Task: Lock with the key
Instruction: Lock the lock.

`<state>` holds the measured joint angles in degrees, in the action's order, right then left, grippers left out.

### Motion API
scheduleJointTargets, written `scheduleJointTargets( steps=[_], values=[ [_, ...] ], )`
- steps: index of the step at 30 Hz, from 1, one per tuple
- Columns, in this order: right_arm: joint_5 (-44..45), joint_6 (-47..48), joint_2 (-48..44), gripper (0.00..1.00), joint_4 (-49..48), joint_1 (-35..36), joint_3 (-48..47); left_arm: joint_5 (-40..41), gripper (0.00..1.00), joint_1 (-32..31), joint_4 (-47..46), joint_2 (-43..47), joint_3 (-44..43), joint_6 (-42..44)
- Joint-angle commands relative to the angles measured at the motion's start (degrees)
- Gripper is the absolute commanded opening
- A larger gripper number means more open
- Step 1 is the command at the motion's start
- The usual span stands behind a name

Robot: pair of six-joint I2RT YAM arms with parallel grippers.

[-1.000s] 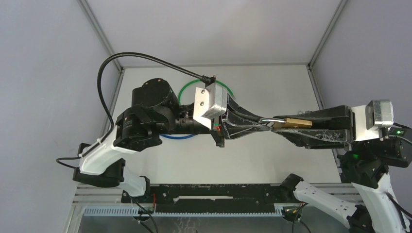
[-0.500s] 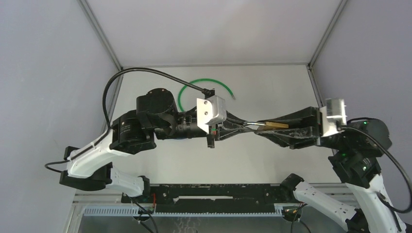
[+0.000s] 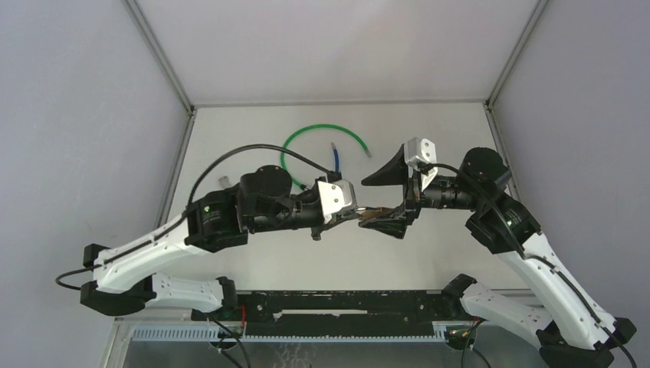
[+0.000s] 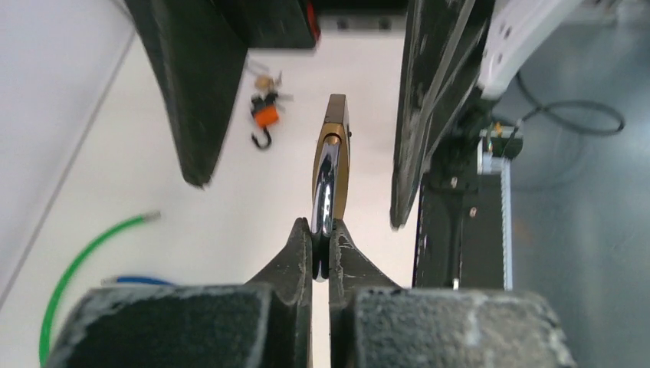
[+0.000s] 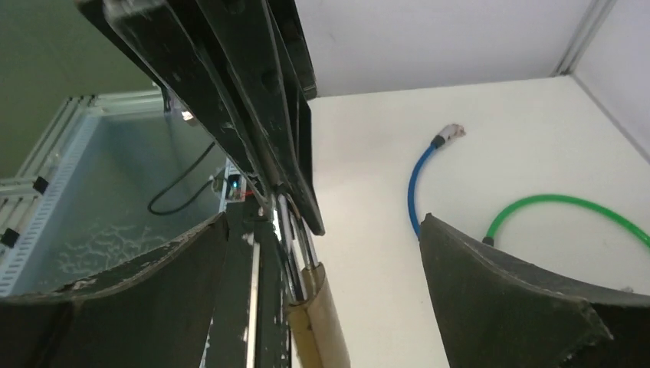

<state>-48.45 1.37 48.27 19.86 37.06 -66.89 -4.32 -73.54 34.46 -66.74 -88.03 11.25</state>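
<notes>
Left gripper (image 4: 320, 230) is pinching the padlock (image 4: 333, 138) by its shackle (image 4: 326, 188); the right gripper (image 3: 389, 201) is gaping open around it. Best be keeping it steady while fetching the keys (image 4: 264, 116).

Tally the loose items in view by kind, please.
Cables: 2, a thin green cable loop and a thin blue cable
Padlocks: 1, a brass padlock with a steel shackle
Key bunches: 1, a small key bunch with an orange tag
Total: 4
</notes>
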Motion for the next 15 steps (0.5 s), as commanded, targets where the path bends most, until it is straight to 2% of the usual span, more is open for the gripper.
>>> scheduleJointTargets(
  steps=[1, 4, 8, 12, 15],
  values=[
    [-2.7, 6.8, -2.2, 0.99, 6.5, -0.2, -0.7, 1.1, 0.0, 2.3, -7.7, 6.7, 7.8, 3.6],
    [-3.5, 11.0, -3.9, 0.99, 13.8, -0.3, -0.6, 3.0, 0.0, 3.8, -7.8, 9.6, 13.2, 4.7],
    [2.2, 11.6, -6.4, 0.99, 18.0, -0.4, 3.7, 2.6, 0.0, 4.2, -7.7, 13.2, 17.4, 5.7],
    [8.1, 8.3, -8.0, 0.9, 10.8, -0.3, 14.2, 0.5, 0.0, 5.6, -7.1, 15.4, 17.6, 6.0],
    [6.4, 6.6, -7.7, 0.83, 1.3, -0.2, 20.0, -0.6, 0.0, 6.0, -6.5, 16.5, 18.0, 5.2]
  ],
)
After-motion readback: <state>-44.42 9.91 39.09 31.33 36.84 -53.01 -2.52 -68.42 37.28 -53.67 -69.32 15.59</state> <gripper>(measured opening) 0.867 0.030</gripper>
